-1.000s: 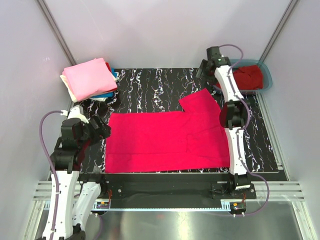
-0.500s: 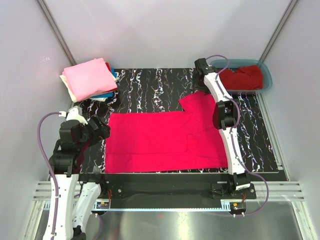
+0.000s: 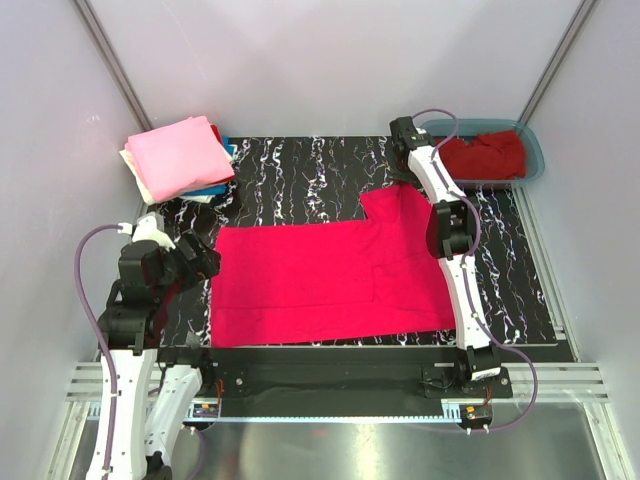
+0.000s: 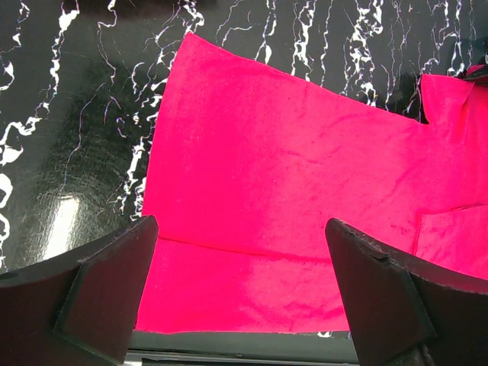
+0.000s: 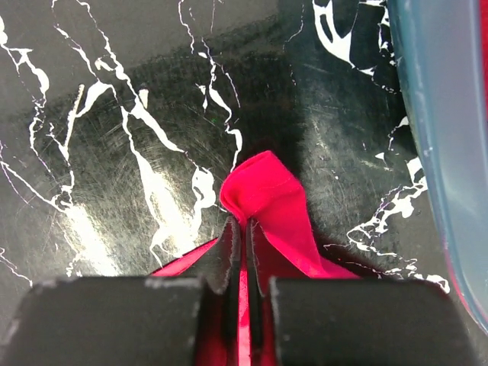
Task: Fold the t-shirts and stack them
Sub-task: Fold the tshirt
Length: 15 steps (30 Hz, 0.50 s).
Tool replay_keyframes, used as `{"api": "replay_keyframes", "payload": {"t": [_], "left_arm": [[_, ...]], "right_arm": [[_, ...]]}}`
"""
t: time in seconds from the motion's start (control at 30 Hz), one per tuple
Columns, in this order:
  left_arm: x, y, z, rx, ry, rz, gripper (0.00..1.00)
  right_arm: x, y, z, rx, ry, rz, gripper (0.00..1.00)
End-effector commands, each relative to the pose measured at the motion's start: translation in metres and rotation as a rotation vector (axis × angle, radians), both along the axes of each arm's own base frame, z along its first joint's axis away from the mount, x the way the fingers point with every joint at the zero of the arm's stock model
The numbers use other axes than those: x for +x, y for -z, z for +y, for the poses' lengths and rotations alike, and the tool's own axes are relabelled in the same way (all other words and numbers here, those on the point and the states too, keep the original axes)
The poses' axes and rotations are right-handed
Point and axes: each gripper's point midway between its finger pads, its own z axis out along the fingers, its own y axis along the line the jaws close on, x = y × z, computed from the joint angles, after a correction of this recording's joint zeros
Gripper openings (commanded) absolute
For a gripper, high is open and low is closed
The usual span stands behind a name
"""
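Folded stack [image 3: 180,157] far left; red shirt [image 3: 320,285] flat, unfolded; dark shirt [image 3: 485,155] waits in tub [image 3: 537,165]. Right claw [image 5: 242,227] pinches sleeve [image 5: 263,194]; left claw [image 4: 240,232] wide, empty.

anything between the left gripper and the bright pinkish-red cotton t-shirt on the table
Nothing visible does: the open left gripper faces the bright pinkish-red cotton t-shirt directly, with only bare black marbled tabletop around.

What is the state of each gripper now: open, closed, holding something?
Left gripper: open, holding nothing.
Right gripper: closed on an edge of the pinkish-red t-shirt.
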Motion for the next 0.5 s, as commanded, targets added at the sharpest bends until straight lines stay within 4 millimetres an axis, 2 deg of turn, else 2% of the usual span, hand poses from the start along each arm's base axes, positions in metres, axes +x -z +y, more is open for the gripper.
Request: {"api": "replay_keyframes", "payload": {"t": [0.0, 0.17, 0.2, 0.23, 0.27, 0.3, 0.33, 0.37, 0.4, 0.43, 0.47], "left_arm": [[0.007, -0.004, 0.000, 0.003, 0.007, -0.032, 0.99], [0.014, 0.005, 0.003, 0.007, -0.016, 0.013, 0.99], [0.018, 0.013, 0.004, 0.010, -0.020, 0.054, 0.99], [0.022, 0.012, 0.004, 0.009, -0.020, 0.067, 0.99], [0.029, 0.020, 0.000, 0.000, 0.003, 0.106, 0.98], [0.035, 0.023, -0.002, -0.004, 0.016, 0.118, 0.93], [0.046, 0.022, -0.004, -0.010, 0.026, 0.103, 0.91], [0.057, 0.034, -0.004, -0.014, 0.020, 0.154, 0.89], [0.064, 0.038, -0.002, -0.013, 0.001, 0.174, 0.88], [0.075, 0.041, 0.000, -0.014, -0.015, 0.178, 0.85], [0.089, 0.050, 0.004, -0.009, -0.047, 0.225, 0.83]], "right_arm": [[-0.017, 0.013, 0.006, 0.024, -0.006, 0.068, 0.00], [-0.033, -0.032, 0.011, 0.068, -0.022, 0.047, 0.00], [-0.036, -0.040, 0.013, 0.080, -0.031, 0.039, 0.00], [-0.047, -0.052, 0.011, 0.087, -0.033, 0.039, 0.00], [-0.052, -0.059, 0.013, 0.092, -0.042, 0.035, 0.00], [-0.063, -0.074, 0.010, 0.098, -0.043, 0.020, 0.00], [-0.069, -0.080, 0.010, 0.099, -0.044, 0.013, 0.00], [-0.072, -0.087, 0.009, 0.106, -0.045, -0.011, 0.00], [-0.079, -0.108, 0.009, 0.118, -0.050, -0.043, 0.00], [-0.092, -0.099, 0.007, 0.116, -0.046, -0.010, 0.00], [-0.097, -0.102, 0.007, 0.123, -0.049, -0.011, 0.00]]}}
